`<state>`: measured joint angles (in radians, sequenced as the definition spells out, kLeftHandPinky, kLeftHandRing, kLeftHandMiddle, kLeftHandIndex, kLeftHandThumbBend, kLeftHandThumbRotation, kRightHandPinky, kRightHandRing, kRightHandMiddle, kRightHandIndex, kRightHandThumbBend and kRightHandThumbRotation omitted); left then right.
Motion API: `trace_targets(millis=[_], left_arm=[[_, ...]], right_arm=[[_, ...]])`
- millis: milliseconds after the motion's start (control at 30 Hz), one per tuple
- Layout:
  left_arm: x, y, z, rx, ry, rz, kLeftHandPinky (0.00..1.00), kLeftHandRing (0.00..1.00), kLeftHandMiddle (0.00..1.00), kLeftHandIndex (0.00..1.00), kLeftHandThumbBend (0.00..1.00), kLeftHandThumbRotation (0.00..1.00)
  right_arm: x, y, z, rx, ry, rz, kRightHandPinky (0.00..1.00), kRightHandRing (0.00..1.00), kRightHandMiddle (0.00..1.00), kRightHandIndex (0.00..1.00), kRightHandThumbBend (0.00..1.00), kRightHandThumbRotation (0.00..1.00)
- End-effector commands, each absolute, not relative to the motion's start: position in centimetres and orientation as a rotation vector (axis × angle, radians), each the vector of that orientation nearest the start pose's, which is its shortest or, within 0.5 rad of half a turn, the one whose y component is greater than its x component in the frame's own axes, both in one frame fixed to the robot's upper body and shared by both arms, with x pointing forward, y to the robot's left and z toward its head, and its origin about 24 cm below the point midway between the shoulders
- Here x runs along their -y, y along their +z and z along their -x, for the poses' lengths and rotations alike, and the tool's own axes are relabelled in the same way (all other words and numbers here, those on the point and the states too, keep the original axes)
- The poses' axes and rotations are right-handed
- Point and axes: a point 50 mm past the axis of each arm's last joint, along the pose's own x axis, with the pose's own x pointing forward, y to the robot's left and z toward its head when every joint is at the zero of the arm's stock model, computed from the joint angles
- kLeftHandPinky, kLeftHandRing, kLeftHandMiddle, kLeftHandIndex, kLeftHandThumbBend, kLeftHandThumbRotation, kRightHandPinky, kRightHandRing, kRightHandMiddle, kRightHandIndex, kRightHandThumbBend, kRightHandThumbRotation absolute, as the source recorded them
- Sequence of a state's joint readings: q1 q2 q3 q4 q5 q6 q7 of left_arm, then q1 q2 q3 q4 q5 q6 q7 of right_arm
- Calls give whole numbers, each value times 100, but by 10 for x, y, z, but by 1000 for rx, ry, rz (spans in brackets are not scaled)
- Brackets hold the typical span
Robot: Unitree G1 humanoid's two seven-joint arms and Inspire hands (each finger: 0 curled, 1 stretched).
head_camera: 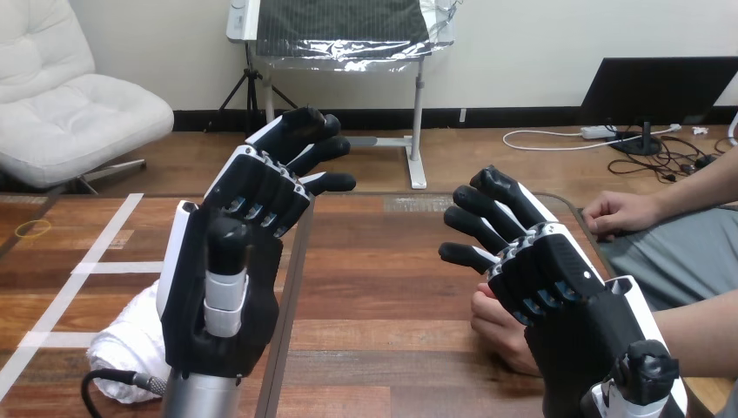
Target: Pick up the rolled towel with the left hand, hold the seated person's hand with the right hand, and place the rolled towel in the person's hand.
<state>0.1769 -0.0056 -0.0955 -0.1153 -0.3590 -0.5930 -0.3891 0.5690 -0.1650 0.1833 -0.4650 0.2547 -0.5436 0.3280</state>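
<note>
A white rolled towel lies on the wooden table at the lower left, mostly hidden behind my left hand. That hand is raised above it, open, its fingers reaching up and to the right. My right hand is open too, with its fingers stretched toward the table's middle. The person's hand rests on the table under and just left of my right palm; whether they touch I cannot tell. A second hand of the person lies loosely closed at the table's right edge.
White tape lines mark the table's left part. A dark seam runs down the table between my two hands. A yellow ring lies at the far left.
</note>
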Motion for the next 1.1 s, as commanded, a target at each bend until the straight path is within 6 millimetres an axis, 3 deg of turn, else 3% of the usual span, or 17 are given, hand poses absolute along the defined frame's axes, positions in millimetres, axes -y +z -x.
trace_targets(millis=[0, 400, 1067], left_arm=[[-137, 94, -205, 646, -301, 240, 67, 78, 79, 77, 82, 83], [-139, 92, -205, 649, -276, 206, 68, 78, 79, 77, 81, 82], [-150, 94, -211, 634, -191, 43, 72, 81, 82, 80, 89, 86]], right_arm=[[144, 101, -134, 522, 348, -104, 81, 88, 90, 91, 94, 100], [145, 101, -134, 518, 345, -103, 80, 88, 90, 91, 95, 100], [146, 100, -133, 515, 358, -114, 80, 89, 90, 92, 94, 100]])
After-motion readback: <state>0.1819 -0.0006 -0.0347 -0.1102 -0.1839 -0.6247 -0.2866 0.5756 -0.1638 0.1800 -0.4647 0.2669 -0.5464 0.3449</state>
